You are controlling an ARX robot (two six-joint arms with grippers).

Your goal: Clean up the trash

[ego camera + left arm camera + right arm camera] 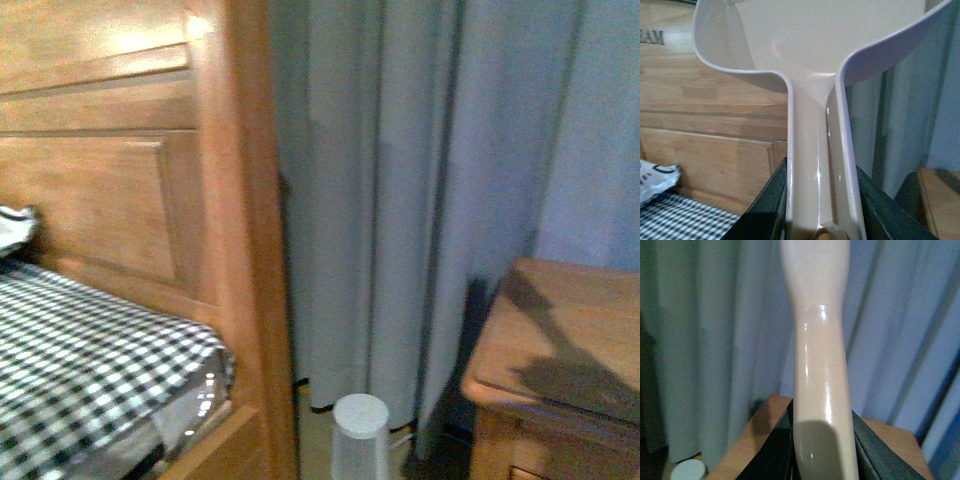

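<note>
Both sets of jaws are clamped on tools: left jaws around the pinkish dustpan [810,60] by its handle, right jaws around a cream handle [820,365]. No trash shows in any view, so which way it lies from the wooden headboard [100,190], and which arm is nearer, cannot be judged.

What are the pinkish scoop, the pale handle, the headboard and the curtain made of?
Scoop: apparently moulded plastic, smooth and glossy, with bright glints.
Handle: likely the same plastic; shiny streaks run along it.
Headboard: wood, showing grain and panels, faint sheen, perhaps varnished.
Curtain: matte cloth in soft folds; fibre unclear.
</note>
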